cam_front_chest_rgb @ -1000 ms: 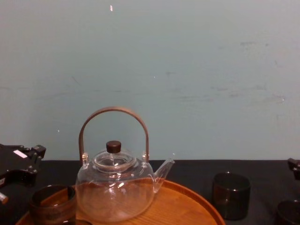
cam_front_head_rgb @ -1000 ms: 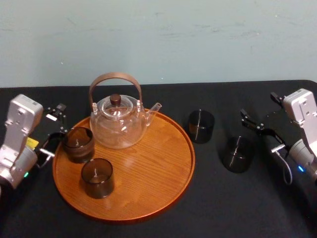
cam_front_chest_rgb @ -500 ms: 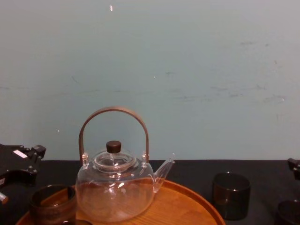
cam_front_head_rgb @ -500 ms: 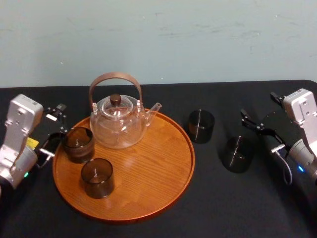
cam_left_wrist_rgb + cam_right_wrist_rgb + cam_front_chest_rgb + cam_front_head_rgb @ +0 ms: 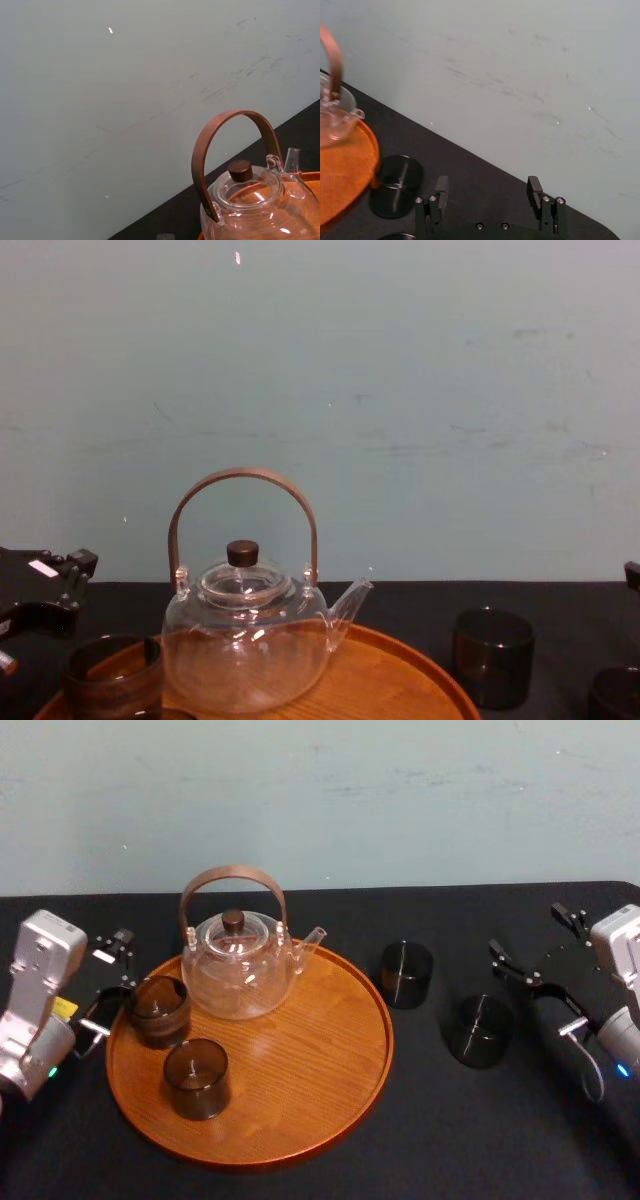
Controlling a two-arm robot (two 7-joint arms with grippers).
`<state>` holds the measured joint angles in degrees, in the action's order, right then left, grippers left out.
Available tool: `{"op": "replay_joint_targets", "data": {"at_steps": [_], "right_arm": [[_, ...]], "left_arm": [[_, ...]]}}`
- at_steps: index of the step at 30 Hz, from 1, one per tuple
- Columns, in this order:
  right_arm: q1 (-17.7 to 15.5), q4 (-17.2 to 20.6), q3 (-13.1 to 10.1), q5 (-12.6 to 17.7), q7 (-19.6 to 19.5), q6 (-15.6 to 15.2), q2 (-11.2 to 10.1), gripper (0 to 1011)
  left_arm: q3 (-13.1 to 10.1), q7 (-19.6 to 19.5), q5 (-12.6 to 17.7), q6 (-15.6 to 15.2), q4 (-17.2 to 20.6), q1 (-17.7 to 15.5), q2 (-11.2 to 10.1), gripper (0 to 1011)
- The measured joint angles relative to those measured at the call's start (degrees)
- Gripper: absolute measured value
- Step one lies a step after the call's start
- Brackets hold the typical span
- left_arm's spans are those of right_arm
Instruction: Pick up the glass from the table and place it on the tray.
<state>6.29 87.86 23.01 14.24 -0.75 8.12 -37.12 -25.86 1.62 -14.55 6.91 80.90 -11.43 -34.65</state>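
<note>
Right gripper [image 5: 523,928]: spread, empty, shifted farther right of tray [image 5: 320,1050], off nearest glass [image 5: 478,1031]; pickup not begun. Left gripper [image 5: 112,976]: spread, parked at tray's left rim.

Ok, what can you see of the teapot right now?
The clear glass teapot stands upright on the back left part of the round wooden tray. A brown arched handle spans its top; its glass lid, in place, has a dark knob; the short spout points to the robot's right. It looks empty.
</note>
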Motion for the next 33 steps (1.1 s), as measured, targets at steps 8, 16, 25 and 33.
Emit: {"op": "replay_joint_targets", "data": {"at_steps": [8,16,25,33], "right_arm": [[-5.7,6.7,-1.5,-0.2,-0.4,-0.1,-1.7,1002],[-10.7,11.1,-2.7,-0.1,-0.3,0.0,-2.4,1002],[-15.0,13.3,-3.7,1.0,0.6,-0.2,-2.4,1002],[-17.7,14.1,-4.9,1.5,1.6,-1.1,-2.2,1002]], "left_arm": [[0.0,0.0,0.0,0.0,0.0,0.0,0.0,0],[0.0,0.0,0.0,0.0,0.0,0.0,0.0,0],[0.0,0.0,0.0,0.0,0.0,0.0,0.0,0],[0.0,0.0,0.0,0.0,0.0,0.0,0.0,0]]}}
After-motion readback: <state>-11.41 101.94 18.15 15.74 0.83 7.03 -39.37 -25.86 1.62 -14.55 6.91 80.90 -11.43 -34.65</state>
